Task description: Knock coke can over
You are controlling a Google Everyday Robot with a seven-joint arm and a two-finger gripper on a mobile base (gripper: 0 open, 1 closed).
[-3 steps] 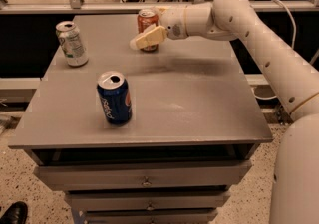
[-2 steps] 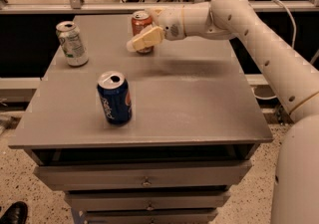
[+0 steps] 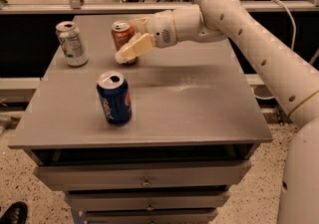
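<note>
The coke can (image 3: 121, 33), red-orange with a silver top, stands upright at the back of the grey table (image 3: 199, 103), left of the middle. My gripper (image 3: 129, 41) reaches in from the right and is against the can's right side. One cream finger (image 3: 134, 49) lies across the front of the can's lower part. The other finger sits behind the can's top right. The jaws are open with the can partly between them. The can's base is hidden behind the near finger.
A white and green can (image 3: 72, 44) stands at the back left. A blue Pepsi can (image 3: 114, 98) stands front left of centre. My white arm (image 3: 259, 44) spans the right side above the table. Drawers sit under the tabletop. A rail runs behind the table.
My gripper has swept left and toward the front. The coke can has slid left with it and still stands upright. The other two cans have not moved.
</note>
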